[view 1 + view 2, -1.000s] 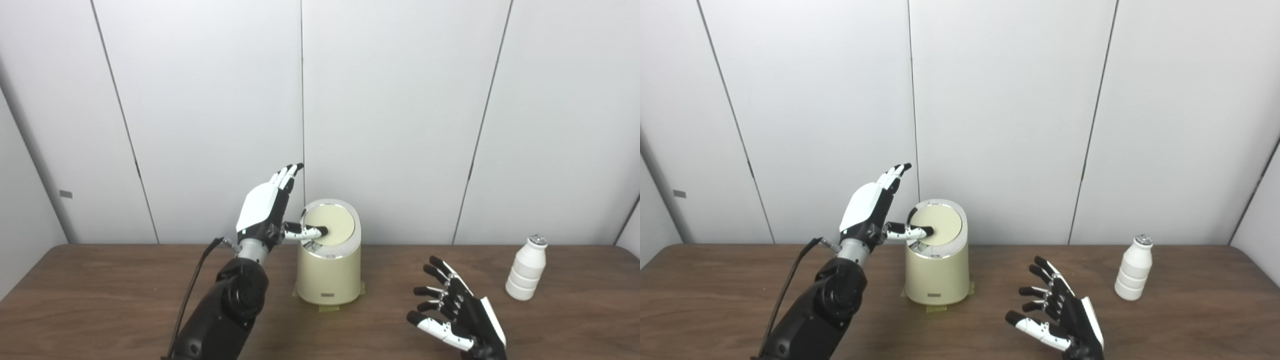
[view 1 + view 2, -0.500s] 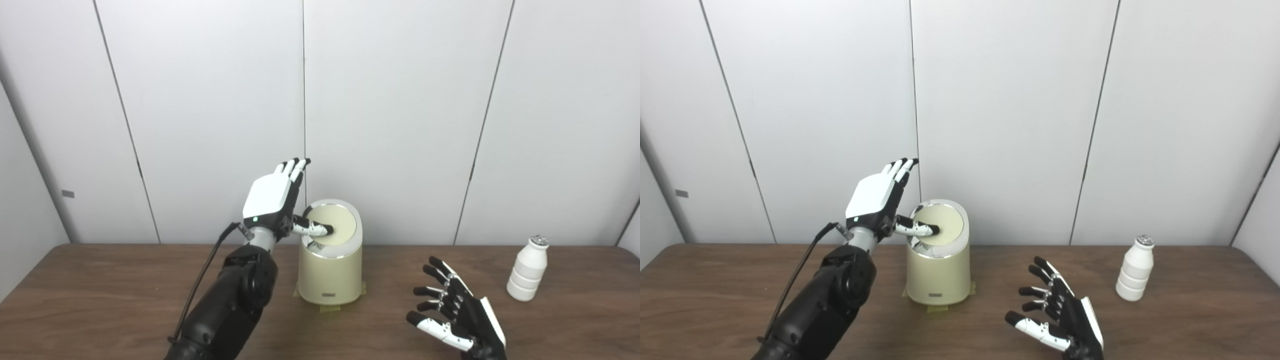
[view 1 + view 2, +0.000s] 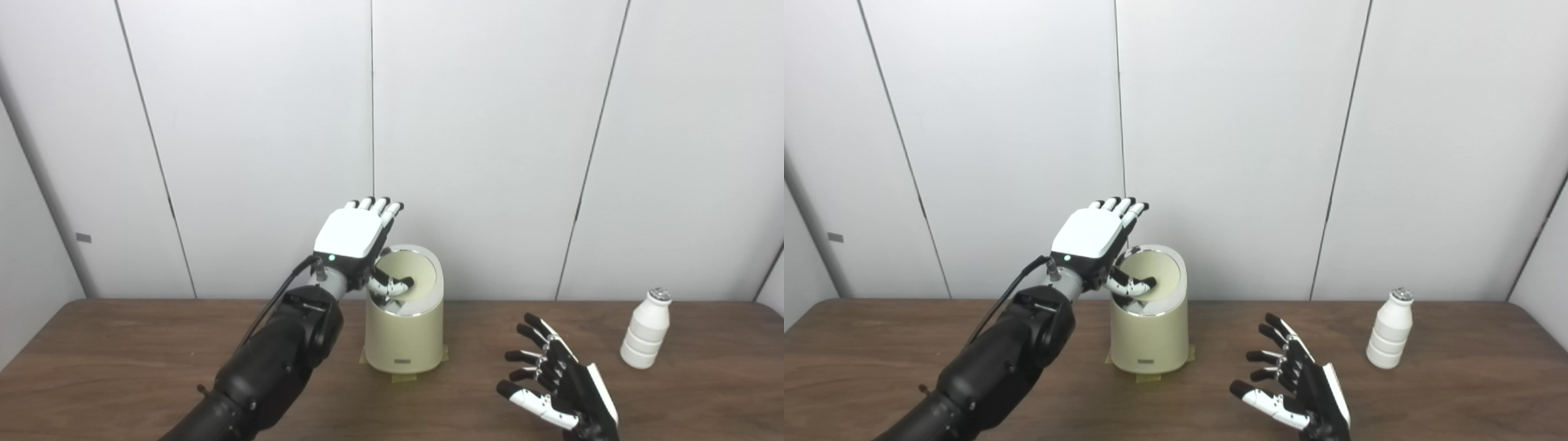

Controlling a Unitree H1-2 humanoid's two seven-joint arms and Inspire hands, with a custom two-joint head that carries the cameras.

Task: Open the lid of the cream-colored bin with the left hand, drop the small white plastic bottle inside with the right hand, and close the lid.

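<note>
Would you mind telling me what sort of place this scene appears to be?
Probably a lab or test room, not a home: plain white wall panels behind a bare wooden table, with only a taped-down bin and a bottle set out.

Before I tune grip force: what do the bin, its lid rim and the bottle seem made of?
The bin: probably plastic, cream with a smooth satin sheen. Its lid rim: shiny, mirror-like, so chromed plastic or metal; I cannot tell which. The bottle: matte white ribbed plastic, with a crinkled silvery cap, likely foil.
</note>
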